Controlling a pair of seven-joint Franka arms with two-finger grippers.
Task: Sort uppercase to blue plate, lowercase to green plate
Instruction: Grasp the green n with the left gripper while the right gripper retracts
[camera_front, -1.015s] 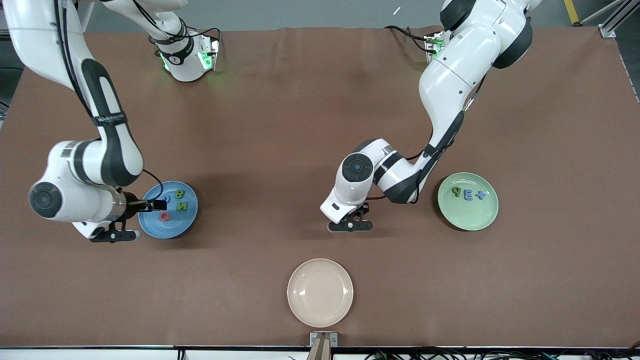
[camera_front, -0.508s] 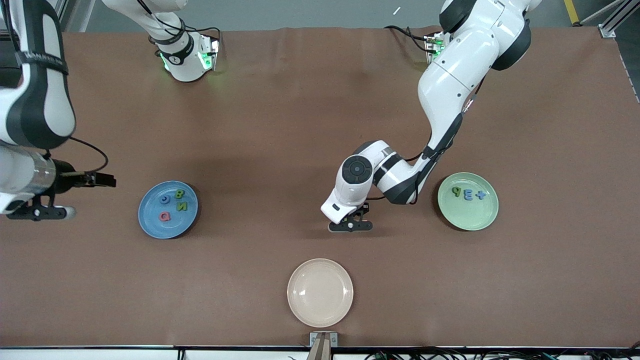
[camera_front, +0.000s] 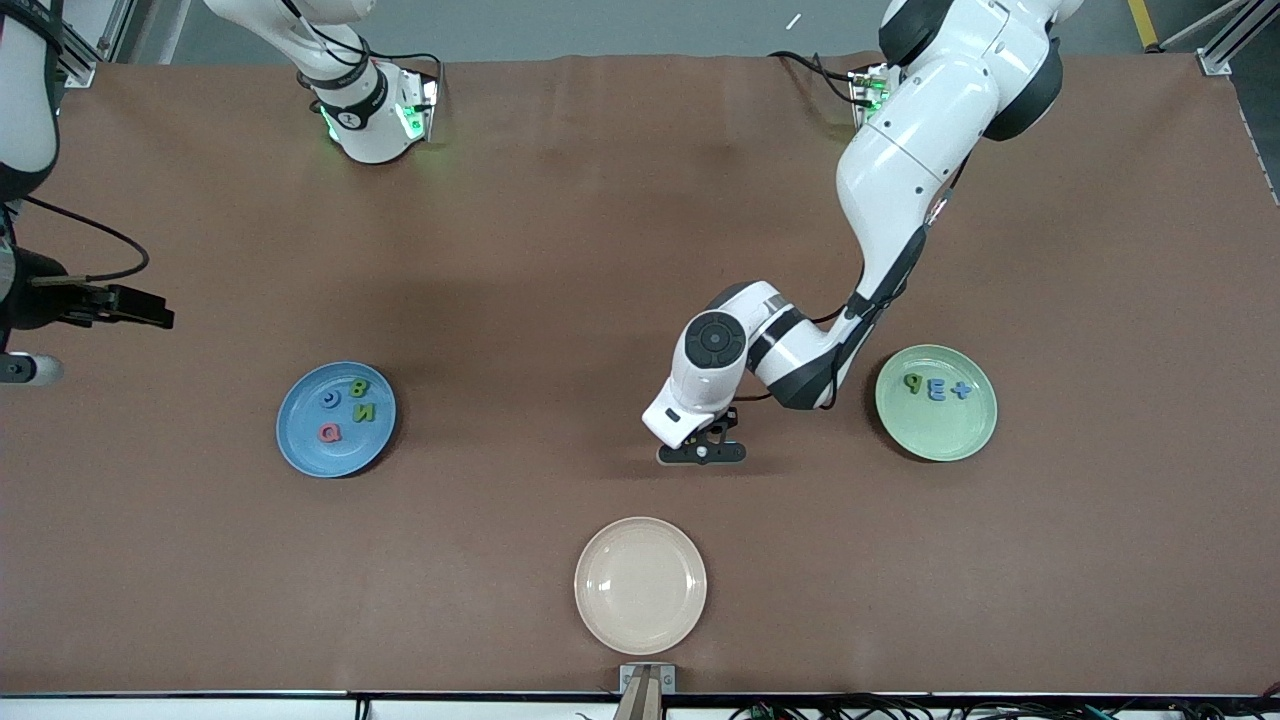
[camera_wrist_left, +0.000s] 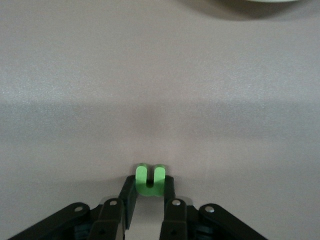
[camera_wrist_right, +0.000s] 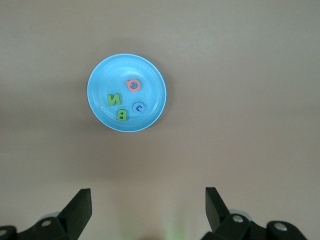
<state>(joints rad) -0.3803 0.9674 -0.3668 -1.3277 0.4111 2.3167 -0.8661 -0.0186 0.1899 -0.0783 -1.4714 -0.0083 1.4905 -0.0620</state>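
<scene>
Green u: last lowercase piece, pinched in left claw low over counter, bound for green plate. Blue plate: four uppercase. Right claw: spread, high, waiting.

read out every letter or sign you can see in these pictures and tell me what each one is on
"B", "N", "Q", "C": foam letters on the blue plate.
"q", "E", "+": foam pieces on the green plate.
"u": green foam piece gripped by the left tool.
Band lettering on the right arm's base: too small to read.
</scene>
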